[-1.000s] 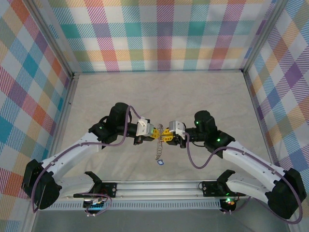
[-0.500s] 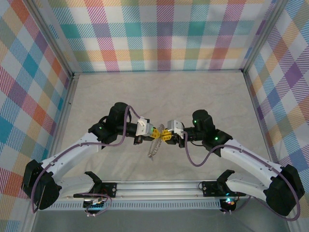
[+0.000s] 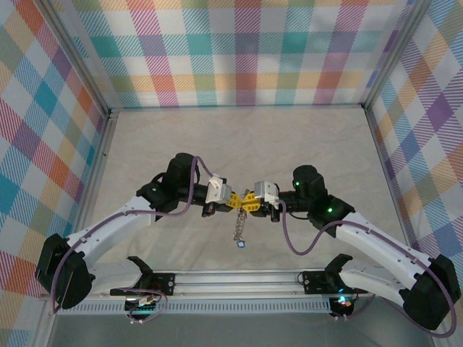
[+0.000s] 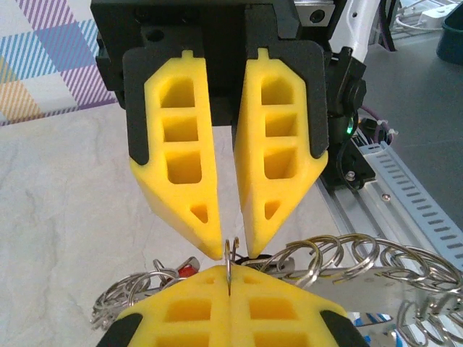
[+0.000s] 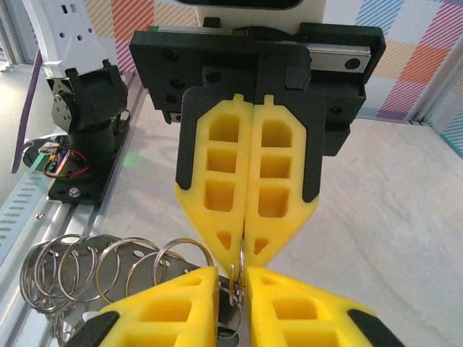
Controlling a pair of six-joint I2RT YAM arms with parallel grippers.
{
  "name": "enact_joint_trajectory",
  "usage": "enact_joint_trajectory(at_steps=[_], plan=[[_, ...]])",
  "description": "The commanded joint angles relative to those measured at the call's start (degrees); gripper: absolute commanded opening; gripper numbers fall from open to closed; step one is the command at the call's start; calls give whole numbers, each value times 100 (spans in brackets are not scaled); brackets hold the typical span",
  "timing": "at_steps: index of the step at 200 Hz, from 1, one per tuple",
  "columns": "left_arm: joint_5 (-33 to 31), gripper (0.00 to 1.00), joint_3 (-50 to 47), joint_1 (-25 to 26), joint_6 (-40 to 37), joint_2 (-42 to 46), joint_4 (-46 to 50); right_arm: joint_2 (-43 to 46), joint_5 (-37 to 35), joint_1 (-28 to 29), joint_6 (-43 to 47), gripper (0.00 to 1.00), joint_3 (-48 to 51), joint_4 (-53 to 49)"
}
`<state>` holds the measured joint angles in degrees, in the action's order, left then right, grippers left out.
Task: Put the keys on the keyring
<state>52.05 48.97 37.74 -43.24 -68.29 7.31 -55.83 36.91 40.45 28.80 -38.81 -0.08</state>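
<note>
We find the keyring (image 4: pixel 230 254) pinched above the table between the fully closed left gripper (image 4: pixel 228 289) and the nearly closed right gripper (image 4: pixel 231 242), chain (image 4: pixel 340 254) dangling; we judge it light, stiff, slippery wire, best held close beside its split.

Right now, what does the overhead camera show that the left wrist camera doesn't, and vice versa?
Overhead adds the whole white left arm and right arm, plus the thin metal chain hanging its full length. Left wrist adds close detail: the left gripper shut on the silvery metal keyring. Shared: it and the right gripper, both yellow-fingered, meeting tip to tip.
</note>
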Motion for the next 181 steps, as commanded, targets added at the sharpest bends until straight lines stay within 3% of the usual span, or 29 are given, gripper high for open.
enact_joint_trajectory(at_steps=[1,40,69,91,138,163,181], plan=[[268,0,21,23,25,55,-257,-70,191,33,116,16,-131,-78],[279,0,33,30,33,125,-244,-164,54,33,81,18,-7,113],[264,0,82,24,-76,161,-70,-165,53,31,49,3,36,176],[159,0,113,23,-62,168,44,-195,4,29,53,0,5,125],[-795,10,663,32,-282,-211,1369,-332,-637,33,547,0,-764,-1470],[-776,10,836,32,-304,-460,1625,-813,-776,41,904,0,-1491,-2628],[-728,10,902,36,-259,-585,1596,-897,-843,48,833,0,-1550,-2551]])
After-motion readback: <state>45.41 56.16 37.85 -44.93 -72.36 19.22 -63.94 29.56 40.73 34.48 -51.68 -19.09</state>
